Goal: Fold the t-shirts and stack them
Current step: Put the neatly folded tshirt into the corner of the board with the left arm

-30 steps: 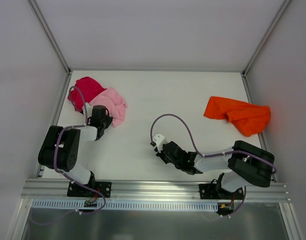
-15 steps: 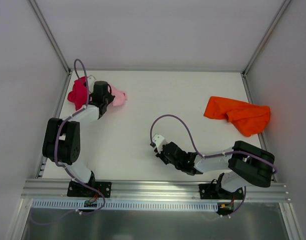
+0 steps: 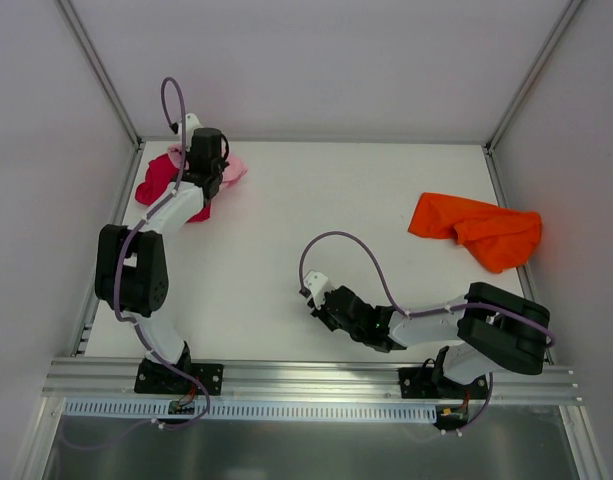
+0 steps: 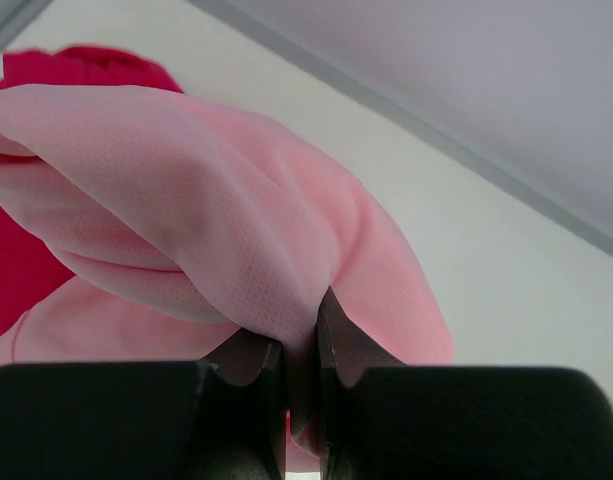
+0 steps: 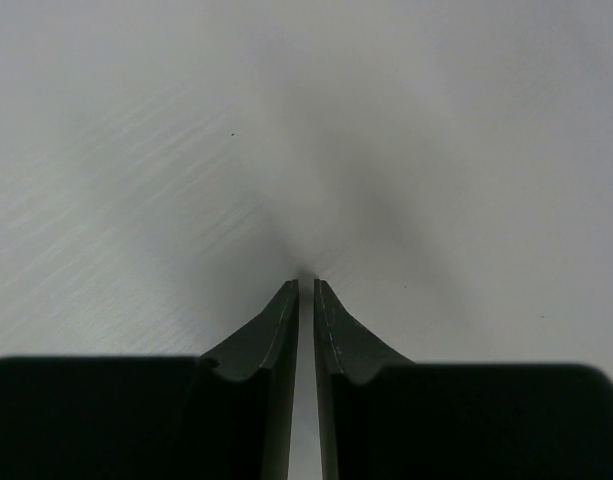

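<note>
Now, left fingers: pinched shut on a fold of the pink t-shirt, with the cloth draped up and over from the tips.
Left arm: stretched out to the far left corner of the desk.
Pink t-shirt: bunched at that corner, touching the red t-shirt (red lies on its left, partly beneath).
Orange t-shirt: crumpled near the right edge, just behind the right arm's elbow.
Right fingers: closed to a thin slit, gripping nothing, tips low over bare desk near the front middle.
</note>
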Available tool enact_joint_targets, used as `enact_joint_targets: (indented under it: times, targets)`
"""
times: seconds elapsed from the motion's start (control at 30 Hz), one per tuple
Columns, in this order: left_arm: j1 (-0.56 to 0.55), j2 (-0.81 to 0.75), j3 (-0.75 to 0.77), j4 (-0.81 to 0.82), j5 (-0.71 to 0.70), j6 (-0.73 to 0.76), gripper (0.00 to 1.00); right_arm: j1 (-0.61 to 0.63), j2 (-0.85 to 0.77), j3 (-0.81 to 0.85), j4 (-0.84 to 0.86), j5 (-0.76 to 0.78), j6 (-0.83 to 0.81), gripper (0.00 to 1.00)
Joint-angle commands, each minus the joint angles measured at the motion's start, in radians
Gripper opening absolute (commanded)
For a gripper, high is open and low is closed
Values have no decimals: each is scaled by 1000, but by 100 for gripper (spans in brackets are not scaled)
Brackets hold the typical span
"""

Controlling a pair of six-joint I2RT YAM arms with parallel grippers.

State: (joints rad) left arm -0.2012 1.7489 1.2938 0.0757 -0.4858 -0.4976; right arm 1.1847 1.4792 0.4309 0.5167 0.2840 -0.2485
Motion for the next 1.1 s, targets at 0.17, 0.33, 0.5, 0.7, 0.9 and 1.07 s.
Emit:
enact_joint_targets:
  times: [0.17, 0.33, 0.5, 0.7, 0.9, 1.07]
  targets:
    - [22, -19, 148, 27, -204, 152, 0, 19, 7, -24, -20, -11, 9, 15]
    - [75, -2, 225, 7, -240, 201, 0, 24, 24, -20, -20, -12, 6, 15]
    - [112, 15, 317, -14, -272, 248, 0, 27, 49, -11, -20, -16, 5, 15]
    - [121, -14, 332, 78, -364, 315, 0, 35, 67, -11, -17, -16, 5, 15]
    - [129, -6, 265, 160, -418, 364, 0, 41, 70, -18, -11, -5, 5, 15]
    - [129, 4, 142, 119, -398, 231, 0, 43, 63, -12, -24, -6, 3, 14]
